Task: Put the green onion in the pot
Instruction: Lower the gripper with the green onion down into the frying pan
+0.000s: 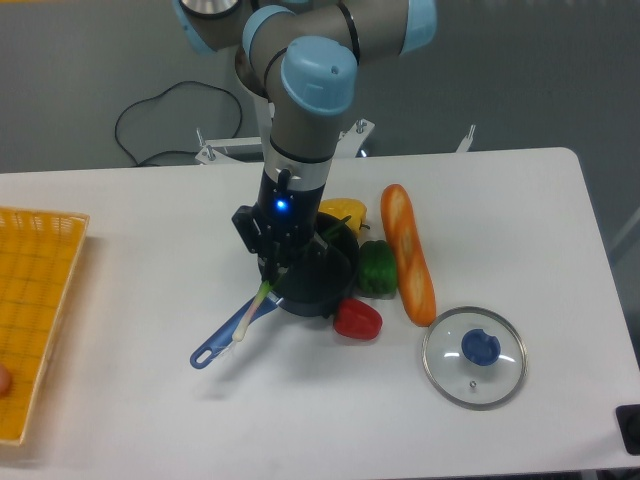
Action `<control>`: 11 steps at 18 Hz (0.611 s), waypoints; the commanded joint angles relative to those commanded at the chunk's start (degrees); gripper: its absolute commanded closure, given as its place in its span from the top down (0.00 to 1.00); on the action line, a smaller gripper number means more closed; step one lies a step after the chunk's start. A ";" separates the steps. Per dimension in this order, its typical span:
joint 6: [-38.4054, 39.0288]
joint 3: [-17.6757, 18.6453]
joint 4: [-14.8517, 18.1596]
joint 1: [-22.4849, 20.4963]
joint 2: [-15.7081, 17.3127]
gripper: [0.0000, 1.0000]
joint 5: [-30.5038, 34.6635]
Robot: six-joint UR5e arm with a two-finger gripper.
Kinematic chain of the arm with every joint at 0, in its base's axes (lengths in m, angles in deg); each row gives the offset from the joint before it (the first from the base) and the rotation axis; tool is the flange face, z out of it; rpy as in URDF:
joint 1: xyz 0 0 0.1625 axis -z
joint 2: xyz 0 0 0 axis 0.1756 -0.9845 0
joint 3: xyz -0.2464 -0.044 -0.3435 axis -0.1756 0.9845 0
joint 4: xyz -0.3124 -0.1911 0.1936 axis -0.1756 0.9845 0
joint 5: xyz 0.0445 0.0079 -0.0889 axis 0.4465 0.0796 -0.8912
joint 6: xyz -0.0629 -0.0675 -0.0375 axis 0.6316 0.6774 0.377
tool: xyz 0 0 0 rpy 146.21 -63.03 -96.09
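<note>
Presently the gripper is pinched on the green onion, jaws nearly together with the stalk between them, at the left rim of the pot. The stalk hangs down and to the left, its pale end lying over the pot's blue handle, while its green leaves reach over the bowl of the pot. The arm descends almost vertically from above, wrist slightly tilted, blue light lit; a green pepper, red pepper and glass lid lie to the right.
</note>
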 joint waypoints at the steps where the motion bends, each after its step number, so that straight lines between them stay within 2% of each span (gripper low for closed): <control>1: 0.00 0.00 0.00 -0.09 -0.18 0.00 -0.09; 11: -0.35 0.53 -1.49 0.09 -4.04 0.00 -0.18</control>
